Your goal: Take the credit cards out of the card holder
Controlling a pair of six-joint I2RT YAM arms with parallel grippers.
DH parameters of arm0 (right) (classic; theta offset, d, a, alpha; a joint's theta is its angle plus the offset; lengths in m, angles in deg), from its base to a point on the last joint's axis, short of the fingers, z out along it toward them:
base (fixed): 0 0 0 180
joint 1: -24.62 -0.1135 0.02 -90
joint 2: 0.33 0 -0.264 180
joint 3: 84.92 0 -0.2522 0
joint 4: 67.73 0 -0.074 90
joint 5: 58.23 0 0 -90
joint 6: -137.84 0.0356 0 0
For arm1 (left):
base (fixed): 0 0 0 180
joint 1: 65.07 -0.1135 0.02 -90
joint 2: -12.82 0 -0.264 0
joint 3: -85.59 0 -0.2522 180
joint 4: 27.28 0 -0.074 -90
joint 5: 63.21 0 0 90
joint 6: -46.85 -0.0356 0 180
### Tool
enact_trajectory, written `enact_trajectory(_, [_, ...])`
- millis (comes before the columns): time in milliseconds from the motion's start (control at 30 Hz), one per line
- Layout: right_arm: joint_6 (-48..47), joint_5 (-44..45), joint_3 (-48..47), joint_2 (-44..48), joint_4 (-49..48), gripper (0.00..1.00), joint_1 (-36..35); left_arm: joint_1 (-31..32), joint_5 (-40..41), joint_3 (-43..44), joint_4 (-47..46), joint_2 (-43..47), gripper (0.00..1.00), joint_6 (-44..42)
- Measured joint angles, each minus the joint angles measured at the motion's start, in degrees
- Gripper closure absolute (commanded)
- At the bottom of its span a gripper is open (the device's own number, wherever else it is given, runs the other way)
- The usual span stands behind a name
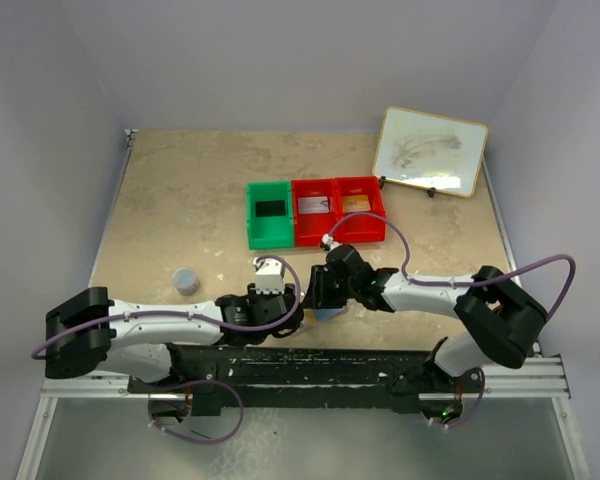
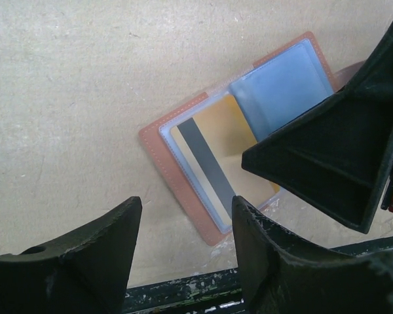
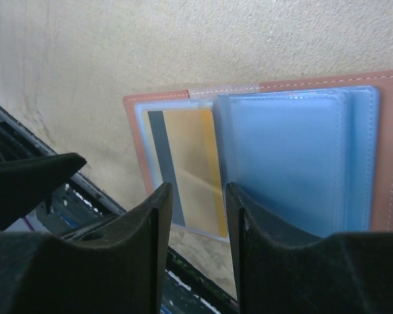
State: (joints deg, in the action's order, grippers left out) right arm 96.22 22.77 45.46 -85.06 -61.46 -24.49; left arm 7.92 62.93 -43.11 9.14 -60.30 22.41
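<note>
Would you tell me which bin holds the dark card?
The green bin, leftmost; the middle red bin holds a whitish card, the right red bin a gold one.

Tan-pink card holder (image 3: 281,150), gold-yellow card (image 3: 190,157)

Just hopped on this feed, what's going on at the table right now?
Both arms lean over the card holder, which lies open on the table near their bases. A gold card with a dark stripe sits in a clear sleeve, not yet out. The right end effector is directly above the holder, jaws slightly apart; the left end effector is open beside it, holding nothing. The green bin and two red bins stand further back.
</note>
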Motion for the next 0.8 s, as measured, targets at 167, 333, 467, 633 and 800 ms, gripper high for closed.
enact_trajectory(167, [1.16, -1.27, 2.08, -0.28, -3.89, 0.61, 0.00, 0.00, -1.51, 2.05, -0.98, -3.54, 0.56, -0.04])
enact_trajectory(333, [3.37, -1.51, 4.96, -0.17, -8.59, 0.64, 0.15, 0.00, -2.54, 2.51, -1.90, -5.84, 0.60, 0.28])
enact_trajectory(467, [4.50, -2.75, 6.60, -0.09, -11.23, 0.65, 1.27, -0.04, -3.72, 2.51, -3.74, -6.16, 0.61, 0.22])
enact_trajectory(633, [5.05, -2.86, 7.72, 1.14, -11.67, 0.64, 2.01, -0.92, -5.31, 2.54, -5.46, -7.45, 0.63, -0.15])
enact_trajectory(800, [4.57, -2.21, 7.65, 3.39, -8.48, 0.64, 2.25, -2.69, -6.64, 2.54, -6.67, -8.94, 0.68, -0.17])
